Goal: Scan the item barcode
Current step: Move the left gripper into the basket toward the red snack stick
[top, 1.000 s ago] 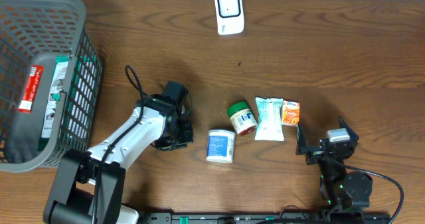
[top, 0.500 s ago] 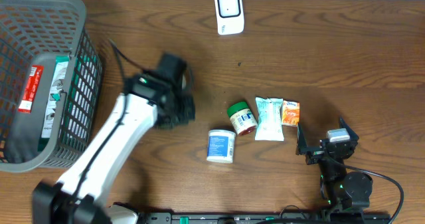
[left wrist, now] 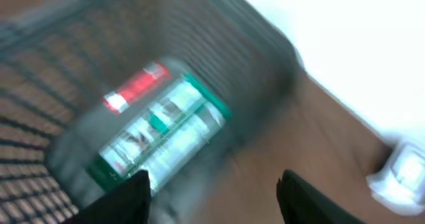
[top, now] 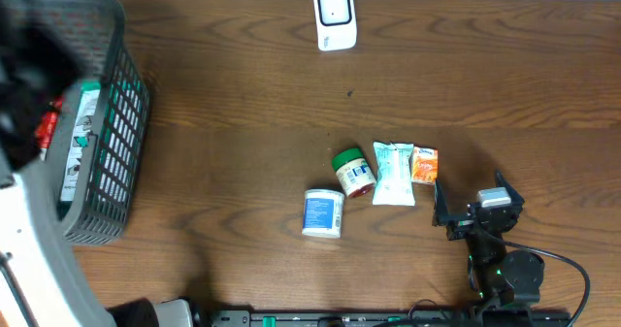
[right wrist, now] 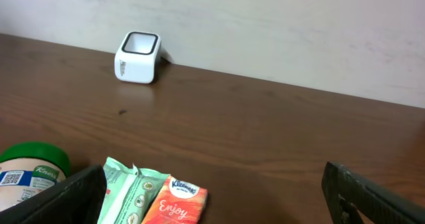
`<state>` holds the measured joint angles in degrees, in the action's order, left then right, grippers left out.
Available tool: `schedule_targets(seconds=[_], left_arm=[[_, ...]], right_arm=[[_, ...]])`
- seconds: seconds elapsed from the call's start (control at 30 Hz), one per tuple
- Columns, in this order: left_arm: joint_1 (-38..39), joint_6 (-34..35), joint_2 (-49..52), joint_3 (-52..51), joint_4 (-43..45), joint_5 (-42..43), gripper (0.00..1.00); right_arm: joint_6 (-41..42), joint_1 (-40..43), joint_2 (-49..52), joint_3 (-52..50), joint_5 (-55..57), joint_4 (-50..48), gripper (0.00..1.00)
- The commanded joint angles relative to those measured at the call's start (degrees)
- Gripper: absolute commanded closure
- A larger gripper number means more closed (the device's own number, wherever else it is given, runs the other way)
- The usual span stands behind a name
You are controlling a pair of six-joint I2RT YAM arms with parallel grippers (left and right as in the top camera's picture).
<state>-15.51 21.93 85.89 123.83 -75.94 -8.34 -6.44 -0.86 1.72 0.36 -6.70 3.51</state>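
Overhead view of a wooden table [top: 485, 84]. A white scanner [top: 334, 16] stood at the far edge. Four items lay in a loose row near the front: a white tub [top: 322, 213] on its side, a green-lidded jar [top: 353, 172], a tissue pack [top: 394, 172] and an orange pack [top: 424, 164] touching it. A grey basket [top: 116, 36] sat at the left edge with a red box [left wrist: 136, 88] and a green box [left wrist: 166, 134] inside.

The left gripper [left wrist: 214, 181], badly blurred, hung above the basket with its jaws spread and nothing between them. The right gripper [right wrist: 214, 171] rested near the orange pack, jaws wide and empty.

Which item came next could not be told. The tub and jar looked stiff and light, but round and likely to roll; a grip across the body, label left uncovered, seemed safest. The two packs looked soft and crinkly and would probably buckle, so a pinch at a sealed edge seemed better.
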Motion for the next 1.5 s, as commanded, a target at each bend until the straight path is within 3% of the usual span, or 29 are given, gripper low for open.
schedule_targets(seconds=[0.0,0.27,0.43,0.7,1.2,1.3,1.47], left_arm=[[-8.6,-3.8,3.3,0.0,4.4,-1.6,0.33],[-16.3,-15.1,14.7,0.0,11.4,-1.6,0.28],[-16.9,-24.5,23.8,0.0,13.1,0.2,0.26],[-17.0,-31.7,35.9,0.0,12.7,0.2,0.28],[-17.9,-34.0,46.9,-0.1,11.2,0.2,0.23],[-18.2,-36.7,46.9,-0.8,12.0,0.2,0.36],[-18.3,-38.8,46.9,-2.4,12.0,0.3,0.39]], right_arm=[[0.8,-0.3,-0.1,0.0,-0.2,0.2,0.01],[0.8,-0.3,-0.1,0.0,-0.2,0.2,0.01],[0.8,-0.3,-0.1,0.0,-0.2,0.2,0.01],[0.8,-0.3,-0.1,0.0,-0.2,0.2,0.01],[0.8,-0.3,-0.1,0.0,-0.2,0.2,0.01],[0.8,-0.3,-0.1,0.0,-0.2,0.2,0.01],[0.8,-0.3,-0.1,0.0,-0.2,0.2,0.01]])
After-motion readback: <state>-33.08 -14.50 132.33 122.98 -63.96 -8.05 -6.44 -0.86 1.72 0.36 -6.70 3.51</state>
